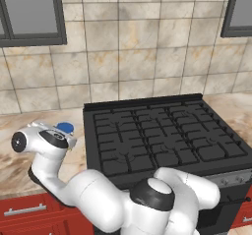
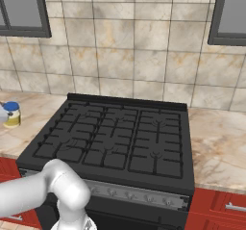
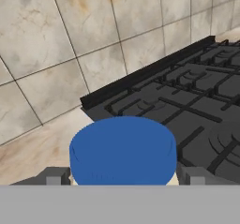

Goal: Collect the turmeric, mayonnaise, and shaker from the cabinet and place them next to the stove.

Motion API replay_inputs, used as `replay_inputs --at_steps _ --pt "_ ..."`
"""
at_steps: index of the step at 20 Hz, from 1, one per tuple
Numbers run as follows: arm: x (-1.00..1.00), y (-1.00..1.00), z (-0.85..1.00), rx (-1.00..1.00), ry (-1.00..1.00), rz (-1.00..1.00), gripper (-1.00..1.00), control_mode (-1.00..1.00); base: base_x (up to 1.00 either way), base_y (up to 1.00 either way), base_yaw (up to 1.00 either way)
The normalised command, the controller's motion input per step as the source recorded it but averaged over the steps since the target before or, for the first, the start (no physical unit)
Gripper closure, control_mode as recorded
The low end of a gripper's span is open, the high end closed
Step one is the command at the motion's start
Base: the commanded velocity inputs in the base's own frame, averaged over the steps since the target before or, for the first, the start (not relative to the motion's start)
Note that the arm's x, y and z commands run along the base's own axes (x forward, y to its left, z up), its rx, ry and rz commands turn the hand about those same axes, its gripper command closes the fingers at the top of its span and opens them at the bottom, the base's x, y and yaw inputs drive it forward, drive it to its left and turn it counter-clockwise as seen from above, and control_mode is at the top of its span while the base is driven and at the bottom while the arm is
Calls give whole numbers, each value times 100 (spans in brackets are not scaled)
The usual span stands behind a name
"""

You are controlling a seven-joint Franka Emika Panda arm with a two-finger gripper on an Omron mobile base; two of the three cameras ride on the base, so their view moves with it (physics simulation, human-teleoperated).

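Start at the left: your claw (image 3: 123, 177) sits over the mayonnaise (image 2: 12, 114), which stands upright on the worktop (image 1: 15, 155) just beside the left edge of the stove (image 1: 162, 135). In the hand view the blue lid (image 3: 123, 150) lies right between the two dark fingertips (image 3: 55, 176), one on each side. The jaws stand wide, and whether the pads press the jar or merely flank it you cannot tell from here; treat the jar as possibly still gripped.

Expect the jar to be stiff and smooth-sided, likely a little slippery, and moderately light. It is rounded and widest at the body, so take hold across the body just under the lid, not on the lid itself, which could let it swing or slip. It looks stable on its broad base, so it should stay put once set down.

The worktop is flat, mottled beige stone with room left of the stove. Moving right, the black grates (image 2: 115, 133) are uneven, so keep the jar off them. Behind runs a tiled wall (image 1: 128, 47) with dark-framed wall cabinets at either side, and red drawers (image 1: 29, 212) sit below the worktop.
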Motion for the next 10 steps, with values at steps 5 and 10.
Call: replay_inputs --at_steps 5,10 --pt "24 -9 -13 -2 0 -7 100 -100 0 0 0" --pt "20 -3 -34 -11 0 -13 100 -100 0 0 0"
